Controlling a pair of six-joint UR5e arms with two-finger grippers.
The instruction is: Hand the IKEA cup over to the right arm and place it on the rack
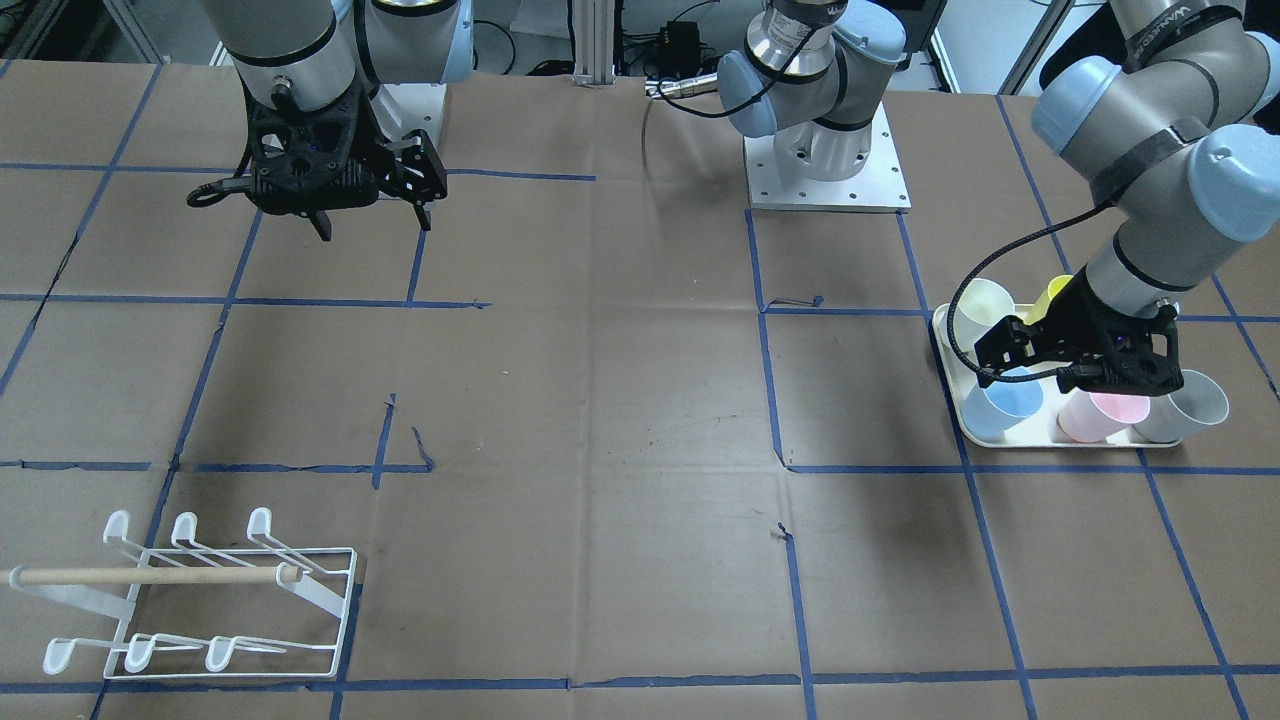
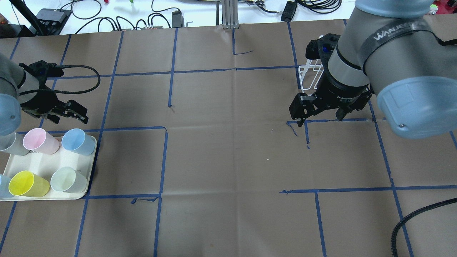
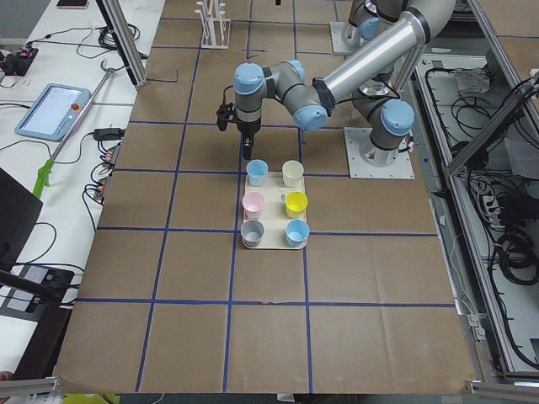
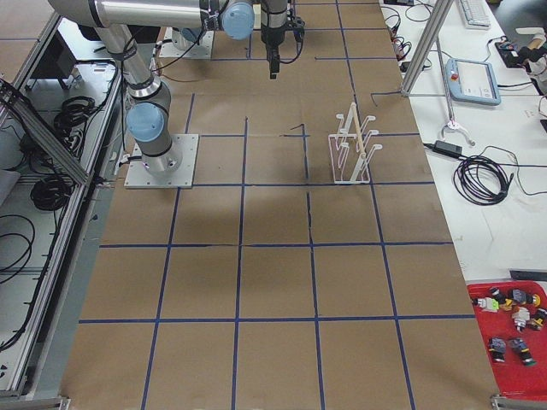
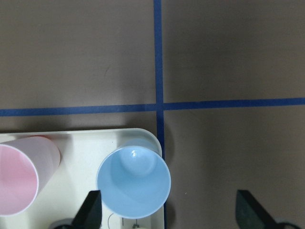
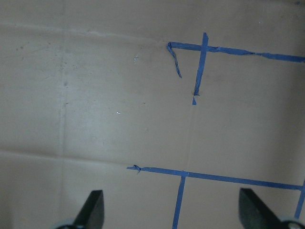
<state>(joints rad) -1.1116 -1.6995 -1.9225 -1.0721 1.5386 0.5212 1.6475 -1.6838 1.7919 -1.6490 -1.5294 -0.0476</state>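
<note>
plainly, left tool (image 5: 169, 212) and right tool (image 1: 376, 228) gape wide; a strap (image 2: 396, 32) on the right arm (image 2: 400, 60) reads "wanj…".

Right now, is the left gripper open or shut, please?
Open: the left gripper has its fingertips wide apart in the wrist view, gripping nothing.

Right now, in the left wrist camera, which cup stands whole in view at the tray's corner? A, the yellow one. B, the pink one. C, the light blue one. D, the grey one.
C: the light blue cup stands upright at the corner of the cream tray with its whole rim in view, while the pink cup beside it is cut off by the picture's left edge.
</note>
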